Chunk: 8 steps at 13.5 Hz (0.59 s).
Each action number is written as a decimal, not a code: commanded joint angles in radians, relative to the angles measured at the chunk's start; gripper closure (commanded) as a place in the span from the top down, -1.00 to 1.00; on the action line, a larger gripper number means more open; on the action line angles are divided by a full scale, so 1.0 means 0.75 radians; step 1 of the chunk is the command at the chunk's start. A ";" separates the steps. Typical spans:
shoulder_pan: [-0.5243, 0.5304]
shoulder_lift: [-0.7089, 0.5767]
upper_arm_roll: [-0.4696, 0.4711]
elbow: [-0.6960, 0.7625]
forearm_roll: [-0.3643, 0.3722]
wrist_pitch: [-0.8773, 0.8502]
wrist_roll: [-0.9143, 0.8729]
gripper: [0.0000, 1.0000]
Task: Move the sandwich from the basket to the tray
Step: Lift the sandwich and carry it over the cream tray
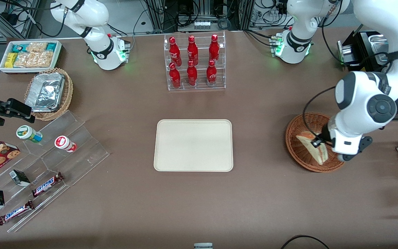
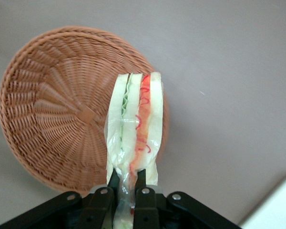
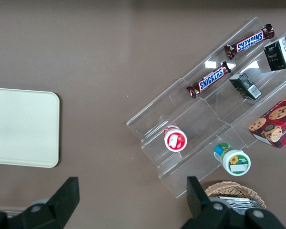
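My left gripper (image 1: 318, 142) (image 2: 127, 175) is shut on the sandwich (image 1: 312, 148) (image 2: 135, 124), a wrapped wedge of pale bread with a red and green filling stripe. It holds the sandwich lifted above the reddish-brown wicker basket (image 1: 297, 145) (image 2: 52, 114), which shows nothing else inside. The basket stands toward the working arm's end of the table. The cream-beige tray (image 1: 193, 145) (image 3: 19, 126) lies flat mid-table with nothing on it; a corner of the tray (image 2: 276, 210) shows in the left wrist view.
A clear rack of red bottles (image 1: 194, 62) stands farther from the front camera than the tray. Toward the parked arm's end are a clear stepped display (image 1: 43, 166) with snacks, a lighter wicker basket with foil container (image 1: 48, 92) and a white bin of packets (image 1: 29, 55).
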<state>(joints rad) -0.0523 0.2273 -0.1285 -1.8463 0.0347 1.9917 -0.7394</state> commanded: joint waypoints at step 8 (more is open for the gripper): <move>-0.564 0.073 0.010 0.155 0.019 -0.013 -0.096 -1.00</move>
<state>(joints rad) -0.3955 0.2404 -0.1354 -1.7606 0.0348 1.9558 -0.7998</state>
